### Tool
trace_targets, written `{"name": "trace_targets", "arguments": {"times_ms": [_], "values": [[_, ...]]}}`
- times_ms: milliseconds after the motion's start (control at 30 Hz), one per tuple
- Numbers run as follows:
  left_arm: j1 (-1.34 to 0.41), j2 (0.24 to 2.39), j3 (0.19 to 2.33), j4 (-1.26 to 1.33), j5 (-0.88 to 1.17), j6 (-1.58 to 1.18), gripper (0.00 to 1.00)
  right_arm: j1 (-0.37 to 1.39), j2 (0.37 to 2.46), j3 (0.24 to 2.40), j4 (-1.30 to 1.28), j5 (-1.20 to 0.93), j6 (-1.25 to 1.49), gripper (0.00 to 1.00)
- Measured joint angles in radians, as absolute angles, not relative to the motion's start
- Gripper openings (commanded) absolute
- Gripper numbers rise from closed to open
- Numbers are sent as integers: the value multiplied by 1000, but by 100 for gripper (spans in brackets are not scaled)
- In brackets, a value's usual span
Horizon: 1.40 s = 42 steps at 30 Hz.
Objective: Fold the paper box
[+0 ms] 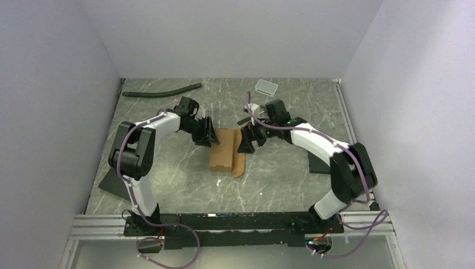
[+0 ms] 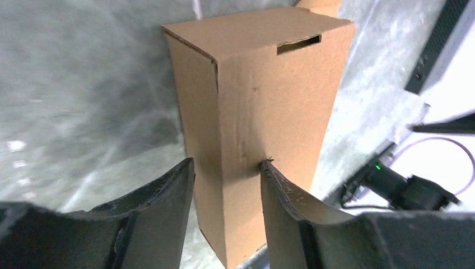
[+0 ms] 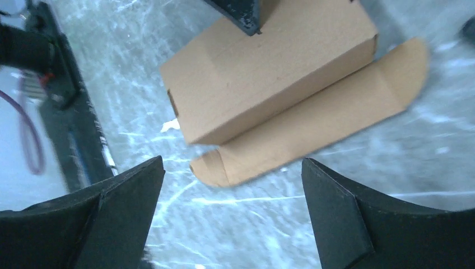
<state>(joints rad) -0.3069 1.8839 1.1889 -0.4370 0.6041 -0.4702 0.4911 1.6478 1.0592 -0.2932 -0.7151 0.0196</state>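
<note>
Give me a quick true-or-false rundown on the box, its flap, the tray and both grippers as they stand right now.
1. The right gripper is open and holds nothing. True.
2. The long flap of the paper box is tucked shut. False: it lies flat on the table beside the box.
3. The left gripper has one finger on each side of a box edge. True.
4. The white-grey tray sits on top of the box. False: it lies apart from it, near the table's far edge.
</note>
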Motion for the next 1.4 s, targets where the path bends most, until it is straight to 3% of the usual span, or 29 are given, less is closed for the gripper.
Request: {"name": "trace_targets", "arguments": {"times_ms": [133,233,367,400,467,533,700,1100,1400], "values": [[-286,1802,1174,-426,498,-447,54,490,1457,983,-270,-694,-237,100],[-264,1684,1128,-402,435,-438,65,490,1356,917,-323,-777,-517,100],[-243,1494,1042,-347,379,-436,80,532,1439,937,-488,-854,-868,97],[-241,1465,1025,-334,376,-438,88,550,1460,933,-500,-847,-910,97],[-232,1432,993,-302,377,-449,91,606,1480,899,-485,-812,-979,91],[-222,1426,961,-280,388,-469,90,682,1474,842,-444,-754,-1028,80],[-186,1459,885,-246,447,-520,84,800,1507,810,-322,-616,-1053,66],[-174,1578,810,-58,623,-618,75,871,1583,777,-128,-430,-1038,44],[-219,1632,819,-62,625,-614,62,878,1610,779,-112,-422,-974,10]]}}
